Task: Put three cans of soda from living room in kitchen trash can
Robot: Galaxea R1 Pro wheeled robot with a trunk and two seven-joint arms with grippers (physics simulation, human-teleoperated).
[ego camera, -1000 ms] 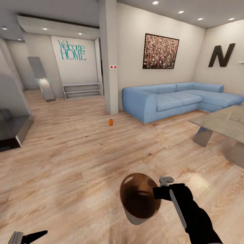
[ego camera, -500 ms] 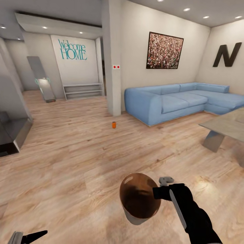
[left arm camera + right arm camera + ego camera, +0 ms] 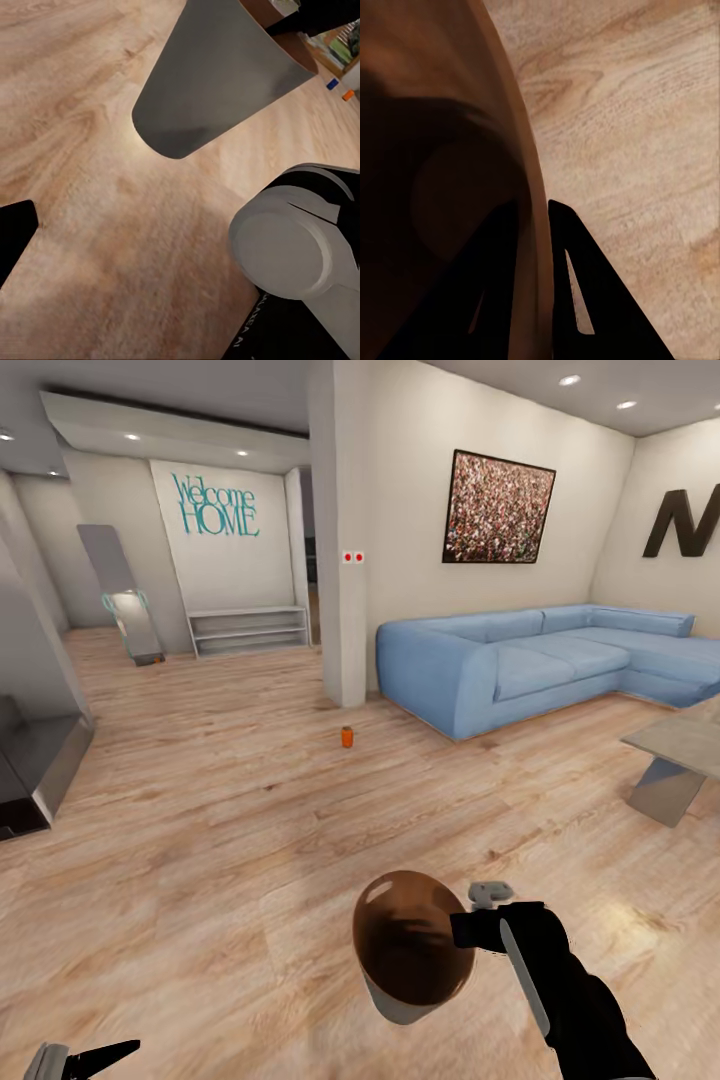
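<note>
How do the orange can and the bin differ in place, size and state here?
The orange can stands upright on the wood floor near the pillar, untouched; the bin is off the floor, its rim pinched by the right gripper. The can looks far smaller than the bin. The can is orange with a closed top; the bin is open, glossy brown inside and pale outside. Both are round.

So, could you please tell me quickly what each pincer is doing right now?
Left pincer: open and empty.
Right pincer: closed on the trash can rim.
</note>
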